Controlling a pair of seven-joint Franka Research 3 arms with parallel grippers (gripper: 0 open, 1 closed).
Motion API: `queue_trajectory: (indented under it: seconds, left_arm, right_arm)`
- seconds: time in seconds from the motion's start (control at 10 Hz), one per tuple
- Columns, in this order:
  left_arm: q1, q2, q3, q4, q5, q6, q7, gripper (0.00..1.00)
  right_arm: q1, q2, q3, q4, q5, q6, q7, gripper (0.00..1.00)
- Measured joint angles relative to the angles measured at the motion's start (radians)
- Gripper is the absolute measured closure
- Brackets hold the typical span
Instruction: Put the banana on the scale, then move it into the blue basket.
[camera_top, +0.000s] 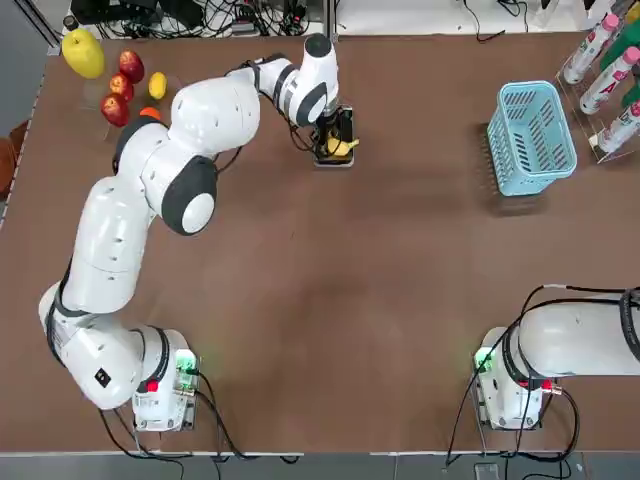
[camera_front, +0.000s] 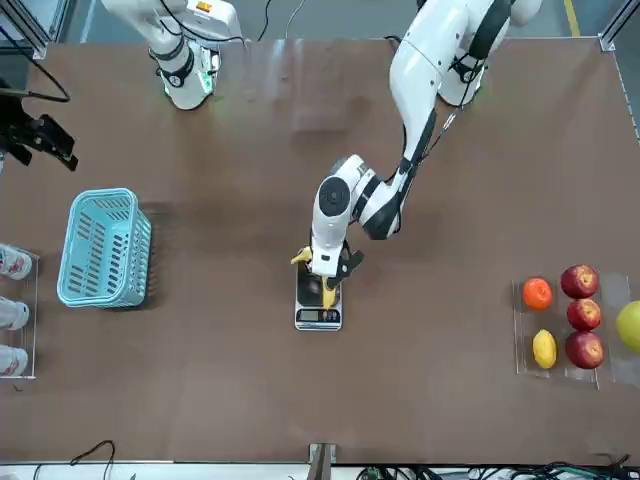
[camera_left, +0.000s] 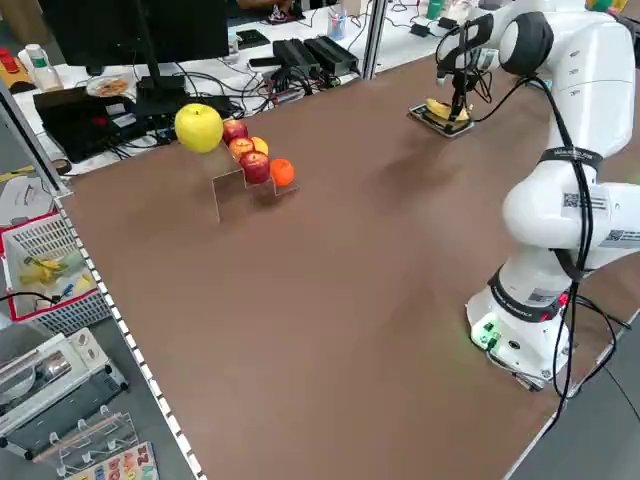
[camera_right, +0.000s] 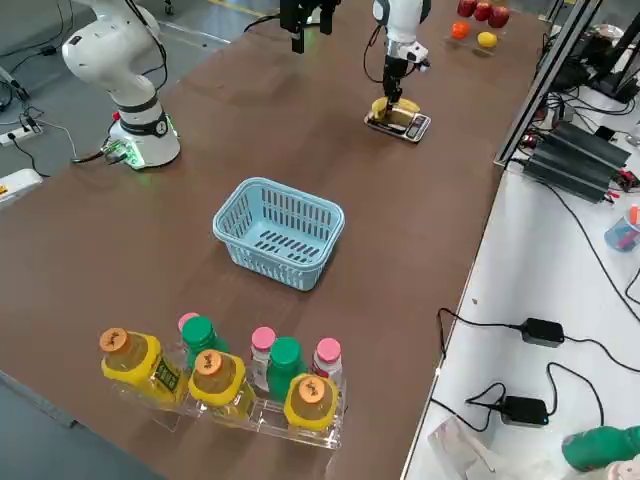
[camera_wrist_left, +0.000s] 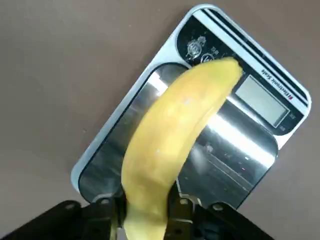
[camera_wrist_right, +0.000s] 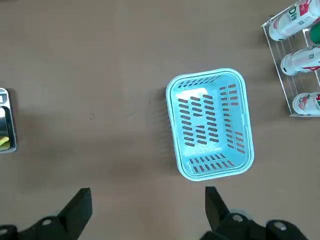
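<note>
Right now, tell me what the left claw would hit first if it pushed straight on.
The left claw is around the banana and points down at the scale, likely the first thing hit; the gap is unclear.

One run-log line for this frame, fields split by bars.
left gripper: at banana, over scale | right gripper: open, idle | basket: banana not in yet

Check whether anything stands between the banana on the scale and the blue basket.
Nothing visible does: only bare tabletop separates the banana on the scale from the blue basket. The left tool is at the banana; the right tool waits on the robot's side of the basket.
</note>
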Motion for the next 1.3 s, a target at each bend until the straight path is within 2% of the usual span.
queue_trajectory:
  seconds: [0.1,0.5,0.7,0.8,1.1,1.3]
  left_arm:
    - [0.001,0.000,0.001,0.003,0.000,0.000,0.000,0.42]
    - [0.013,-0.004,0.004,0.019,0.000,0.000,0.000,0.40]
    - [0.041,-0.039,0.000,0.033,0.000,-0.056,0.003,0.32]
    - [0.052,-0.073,-0.001,0.038,0.000,-0.099,0.009,0.26]
    - [0.095,-0.206,0.000,0.040,-0.004,-0.215,0.012,0.22]
    - [0.187,-0.311,0.003,0.034,-0.004,-0.400,0.100,0.18]
  right_arm:
    - [0.000,0.000,-0.001,0.000,0.000,-0.001,0.000,0.00]
    - [0.000,0.000,-0.003,0.000,0.000,-0.001,0.000,0.00]
    - [0.000,0.000,-0.002,0.000,0.000,-0.001,0.000,0.00]
    - [0.000,0.000,-0.001,0.000,0.000,-0.001,0.000,0.00]
    - [0.002,0.000,0.005,0.000,0.002,0.000,0.000,0.00]
    - [0.053,0.000,0.012,0.002,0.009,0.005,0.027,0.00]
